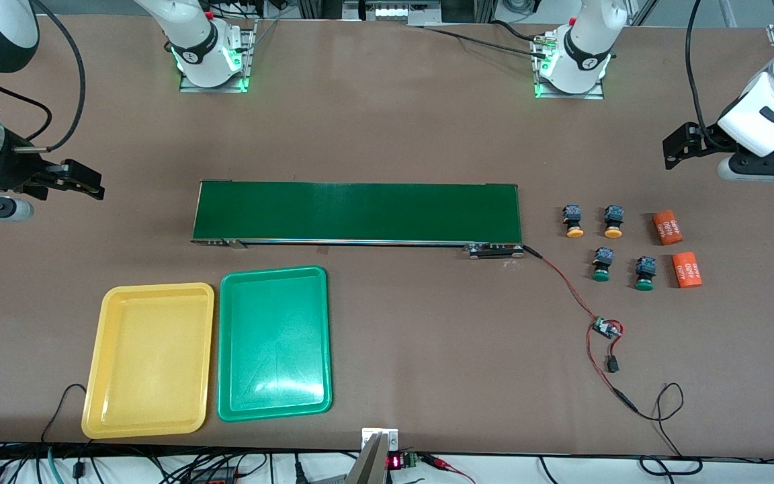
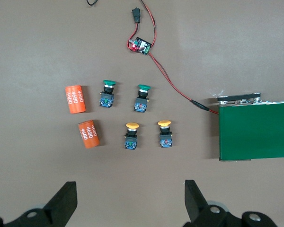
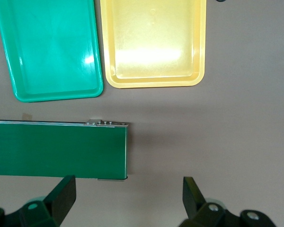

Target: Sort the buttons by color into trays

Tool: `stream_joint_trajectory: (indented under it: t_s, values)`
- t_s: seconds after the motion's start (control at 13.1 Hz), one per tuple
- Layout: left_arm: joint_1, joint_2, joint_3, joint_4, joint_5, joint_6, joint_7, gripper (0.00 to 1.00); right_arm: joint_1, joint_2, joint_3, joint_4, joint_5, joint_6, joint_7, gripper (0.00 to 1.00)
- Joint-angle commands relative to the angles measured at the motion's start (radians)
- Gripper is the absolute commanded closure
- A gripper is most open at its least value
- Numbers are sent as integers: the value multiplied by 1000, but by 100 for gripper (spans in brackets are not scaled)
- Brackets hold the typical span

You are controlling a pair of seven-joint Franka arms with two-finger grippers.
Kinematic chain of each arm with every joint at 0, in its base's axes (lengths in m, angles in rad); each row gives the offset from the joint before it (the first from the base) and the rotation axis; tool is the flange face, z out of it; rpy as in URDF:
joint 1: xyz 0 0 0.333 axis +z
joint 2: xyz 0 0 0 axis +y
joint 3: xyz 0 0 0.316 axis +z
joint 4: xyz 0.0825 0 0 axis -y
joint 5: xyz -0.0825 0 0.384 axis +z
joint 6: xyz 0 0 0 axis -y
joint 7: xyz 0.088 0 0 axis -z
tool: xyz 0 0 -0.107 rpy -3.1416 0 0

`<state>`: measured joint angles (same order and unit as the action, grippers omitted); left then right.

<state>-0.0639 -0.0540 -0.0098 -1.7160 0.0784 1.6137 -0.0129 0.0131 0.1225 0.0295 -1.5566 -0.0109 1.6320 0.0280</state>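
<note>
Two yellow-capped buttons (image 1: 574,221) (image 1: 614,221) and two green-capped buttons (image 1: 603,263) (image 1: 644,272) lie toward the left arm's end of the table, the green pair nearer the front camera. The left wrist view shows the green pair (image 2: 107,93) (image 2: 142,98) and the yellow pair (image 2: 132,135) (image 2: 165,132). My left gripper (image 1: 672,149) (image 2: 130,189) hangs open and empty over bare table beside them. The yellow tray (image 1: 150,358) (image 3: 154,42) and green tray (image 1: 273,343) (image 3: 52,47) lie empty toward the right arm's end. My right gripper (image 1: 91,185) (image 3: 128,183) is open and empty, up over the table by the conveyor's end.
A long dark-green conveyor belt (image 1: 357,212) (image 2: 255,130) (image 3: 57,149) lies across the table's middle. Two orange cylinders (image 1: 667,227) (image 1: 686,269) lie beside the buttons. A small circuit board (image 1: 606,328) (image 2: 139,45) on red wire lies nearer the front camera than the buttons.
</note>
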Motion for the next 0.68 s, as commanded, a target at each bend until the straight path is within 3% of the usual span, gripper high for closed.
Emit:
stream_joint_trajectory:
  t_s: [0.0,0.61]
  values:
    - [-10,19,10,36,-22,-26,18,0,1,6,1,17,-9,-4,12,0]
    - [-14,77,10,96,-22,-26,10,0,-1,23,1,33,-4,-4,-3,0]
